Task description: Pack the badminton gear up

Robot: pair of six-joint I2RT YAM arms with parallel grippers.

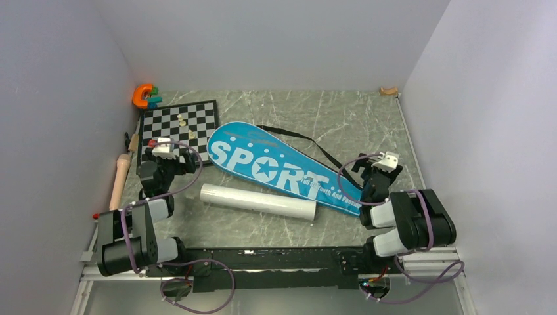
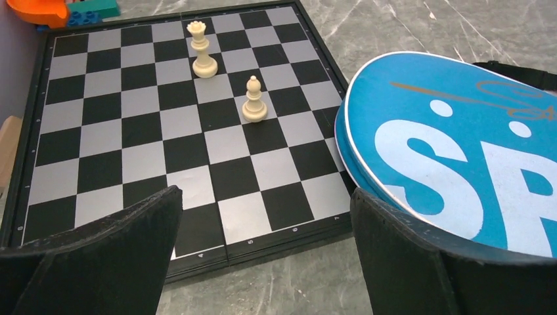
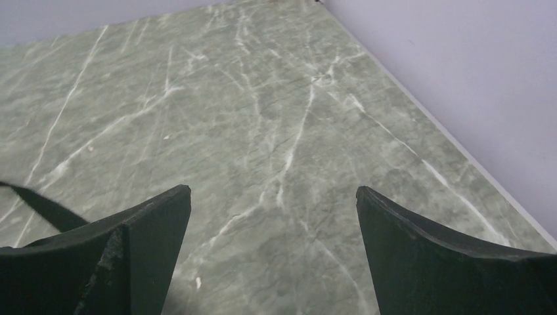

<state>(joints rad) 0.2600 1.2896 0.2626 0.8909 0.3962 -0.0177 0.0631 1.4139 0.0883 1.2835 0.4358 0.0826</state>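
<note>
The blue racket-shaped "SPORT" bag (image 1: 276, 167) lies flat and diagonal in the middle of the table, its black strap (image 1: 299, 138) trailing behind it. The long pale-grey tube (image 1: 257, 201) lies in front of the bag. No rackets or shuttlecocks are in view. My left gripper (image 1: 163, 148) is open and empty at the near edge of the chessboard, left of the bag's round end (image 2: 453, 151); its jaws (image 2: 266, 197) stand wide apart. My right gripper (image 1: 386, 162) is open and empty by the bag's narrow end, over bare table (image 3: 272, 191); a bit of strap (image 3: 39, 203) shows at its left.
A black-and-white chessboard (image 1: 178, 128) with two cream pieces (image 2: 202, 52) (image 2: 253, 102) sits at the back left. A wooden rolling pin (image 1: 120, 178) lies along the left wall. An orange toy (image 1: 143, 96) is in the back left corner, a small wooden object (image 1: 389, 90) in the back right.
</note>
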